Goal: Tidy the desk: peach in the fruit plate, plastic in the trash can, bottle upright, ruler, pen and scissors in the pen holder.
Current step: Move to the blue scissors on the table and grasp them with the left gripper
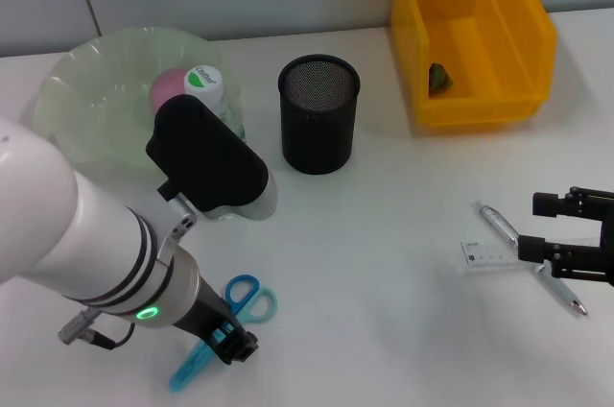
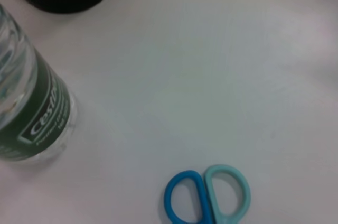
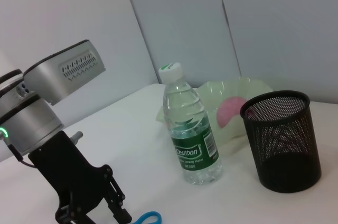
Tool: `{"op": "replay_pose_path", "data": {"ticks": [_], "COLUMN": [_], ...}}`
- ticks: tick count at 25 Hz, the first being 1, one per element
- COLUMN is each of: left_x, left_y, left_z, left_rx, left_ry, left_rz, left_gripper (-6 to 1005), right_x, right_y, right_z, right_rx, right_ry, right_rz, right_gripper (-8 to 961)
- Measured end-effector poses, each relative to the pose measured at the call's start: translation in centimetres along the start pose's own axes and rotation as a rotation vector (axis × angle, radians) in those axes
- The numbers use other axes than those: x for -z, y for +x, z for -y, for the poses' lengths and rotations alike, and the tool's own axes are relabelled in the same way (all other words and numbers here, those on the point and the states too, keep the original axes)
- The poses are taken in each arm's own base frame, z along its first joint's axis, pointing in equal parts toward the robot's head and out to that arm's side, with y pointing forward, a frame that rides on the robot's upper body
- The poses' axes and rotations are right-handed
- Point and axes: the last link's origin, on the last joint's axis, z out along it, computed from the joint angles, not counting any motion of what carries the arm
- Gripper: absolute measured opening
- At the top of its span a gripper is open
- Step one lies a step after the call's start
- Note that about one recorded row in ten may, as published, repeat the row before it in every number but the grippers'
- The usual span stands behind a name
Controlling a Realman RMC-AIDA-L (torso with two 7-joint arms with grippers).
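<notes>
Blue scissors (image 1: 251, 297) (image 2: 208, 197) lie near the front left. My left gripper (image 1: 223, 342) (image 3: 95, 214) stands low over their blades, closed on them. The bottle (image 3: 191, 134) (image 2: 31, 113) stands upright beside the green fruit plate (image 1: 96, 81), its white cap (image 1: 203, 81) showing above my left wrist. A pink peach (image 1: 171, 86) lies in the plate. The black mesh pen holder (image 1: 318, 114) (image 3: 282, 139) is at centre back. On the right, the clear ruler (image 1: 487, 255) and the pen (image 1: 501, 225) lie crossed, with my right gripper (image 1: 537, 227) open well above them.
At the back right a yellow bin (image 1: 523, 42) holds a small green piece of plastic (image 1: 439, 78). A grey wall runs behind the table. White tabletop lies between the pen holder and the ruler.
</notes>
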Motion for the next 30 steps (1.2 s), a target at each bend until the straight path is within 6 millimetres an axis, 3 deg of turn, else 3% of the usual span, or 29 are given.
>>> {"op": "replay_pose_path", "data": {"ticks": [17, 22, 28, 30], "left_x": [0.76, 0.64, 0.31, 0.25], "left_y": [0.45, 0.25, 0.04, 0.02], "left_z": [-0.26, -0.43, -0.8, -0.75], "left_rx": [-0.021, -0.034, -0.051, -0.051], "left_ry": [0.015, 0.019, 0.017, 0.018], "left_rz": [-0.027, -0.011, 0.007, 0.011], "left_gripper": [506, 684, 810, 810], "right_x": [0.05, 0.07, 0.05, 0.03], "right_y": [0.0, -0.01, -0.06, -0.09], "right_z": [0.01, 0.01, 0.02, 0.03], "right_rx": [-0.002, -0.002, -0.001, 0.0], "right_ry": [0.001, 0.0, 0.0, -0.001], "right_rz": [-0.001, -0.001, -0.001, -0.001], "right_gripper": [738, 739, 738, 738]}}
